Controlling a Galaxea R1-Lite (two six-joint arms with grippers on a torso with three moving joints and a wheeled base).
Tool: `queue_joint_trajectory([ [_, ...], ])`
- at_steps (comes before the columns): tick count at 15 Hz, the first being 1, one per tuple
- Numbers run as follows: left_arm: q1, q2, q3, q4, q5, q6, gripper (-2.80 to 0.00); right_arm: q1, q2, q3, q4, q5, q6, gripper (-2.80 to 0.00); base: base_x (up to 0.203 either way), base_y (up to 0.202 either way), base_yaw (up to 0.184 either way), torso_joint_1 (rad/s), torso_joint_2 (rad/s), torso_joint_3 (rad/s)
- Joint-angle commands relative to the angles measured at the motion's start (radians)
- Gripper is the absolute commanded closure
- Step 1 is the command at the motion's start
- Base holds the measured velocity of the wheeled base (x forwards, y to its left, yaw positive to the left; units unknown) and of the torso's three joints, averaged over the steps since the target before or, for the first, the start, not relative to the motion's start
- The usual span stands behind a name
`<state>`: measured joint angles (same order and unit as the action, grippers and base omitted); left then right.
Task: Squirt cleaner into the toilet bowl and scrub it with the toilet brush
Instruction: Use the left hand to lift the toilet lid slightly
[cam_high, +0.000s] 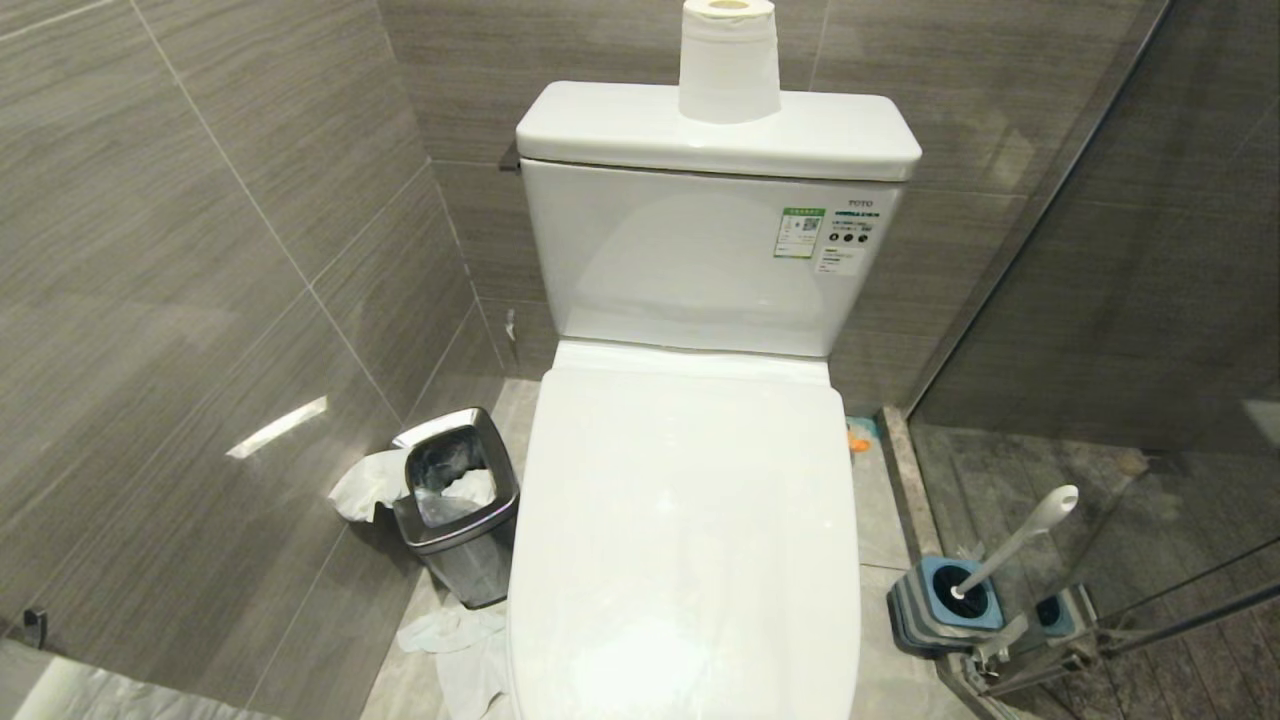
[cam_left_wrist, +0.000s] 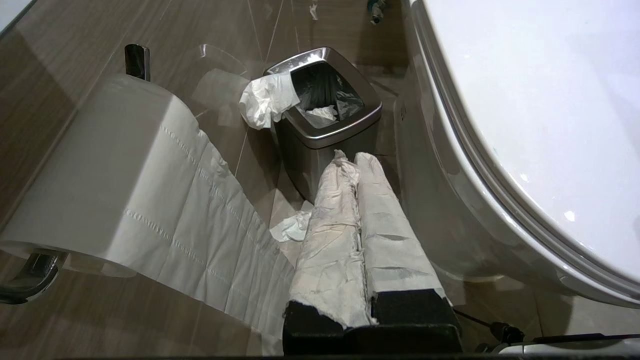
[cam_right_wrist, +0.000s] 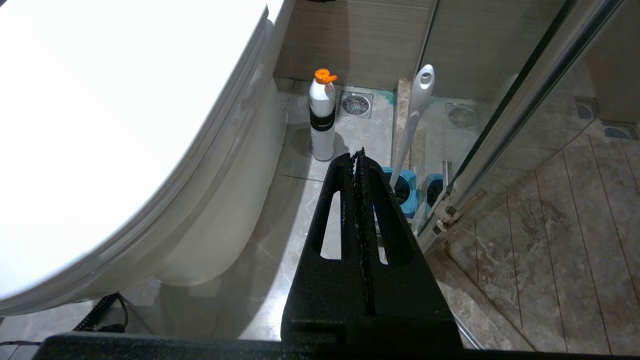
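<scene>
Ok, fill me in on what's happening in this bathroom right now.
Nothing is being handled yet. The toilet has its lid down. The toilet brush stands in its blue holder on the floor to the robot's right, and a white bottle with an orange cap stands beside the toilet base. The left gripper and right gripper both hang empty, jaws shut, either side of the toilet.

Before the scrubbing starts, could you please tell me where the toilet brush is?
In the head view the toilet brush stands in its blue holder on the floor, right of the closed toilet, beside the glass shower door.
</scene>
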<state>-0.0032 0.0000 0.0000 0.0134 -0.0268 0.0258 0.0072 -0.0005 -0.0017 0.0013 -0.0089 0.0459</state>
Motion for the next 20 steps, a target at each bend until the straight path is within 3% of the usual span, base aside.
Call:
queue_joint_trajectory([
  [1, 0.000, 0.002, 0.002, 0.000, -0.001, -0.001, 0.00, 0.000, 0.000, 0.000, 0.000, 0.000, 0.000, 0.00, 0.000, 0.000, 0.000, 0.000, 0.00, 0.000],
  [20, 0.000, 0.002, 0.002, 0.000, 0.001, 0.005, 0.00, 0.000, 0.000, 0.000, 0.000, 0.000, 0.000, 0.00, 0.000, 0.000, 0.000, 0.000, 0.00, 0.000],
])
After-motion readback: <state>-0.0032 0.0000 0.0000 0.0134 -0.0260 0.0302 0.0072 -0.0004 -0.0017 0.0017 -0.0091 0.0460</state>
